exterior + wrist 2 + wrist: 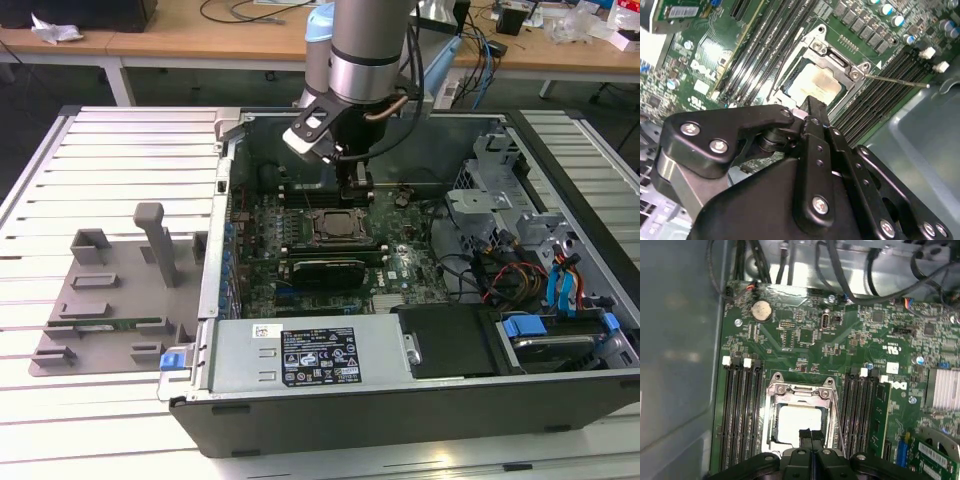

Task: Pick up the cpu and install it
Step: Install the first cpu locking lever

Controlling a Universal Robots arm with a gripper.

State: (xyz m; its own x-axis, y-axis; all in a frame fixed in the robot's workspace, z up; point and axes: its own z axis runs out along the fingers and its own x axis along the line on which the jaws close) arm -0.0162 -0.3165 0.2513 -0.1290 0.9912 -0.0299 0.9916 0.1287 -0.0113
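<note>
While cpu [795,422] sits in socket [800,390], claw [810,432] (tips together) hangs over it.

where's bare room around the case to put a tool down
Bare slatted table on the exterior view's left, between the grey fixture and the table's far edge; also the strip in front of the computer case. Crowded: inside the case, where the claw hangs over the cpu and cables fill the view's right end.

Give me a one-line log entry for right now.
cpu: flat in socket frame | gripper: shut, tips at cpu edge, contact unclear | arm: over open computer case
</note>
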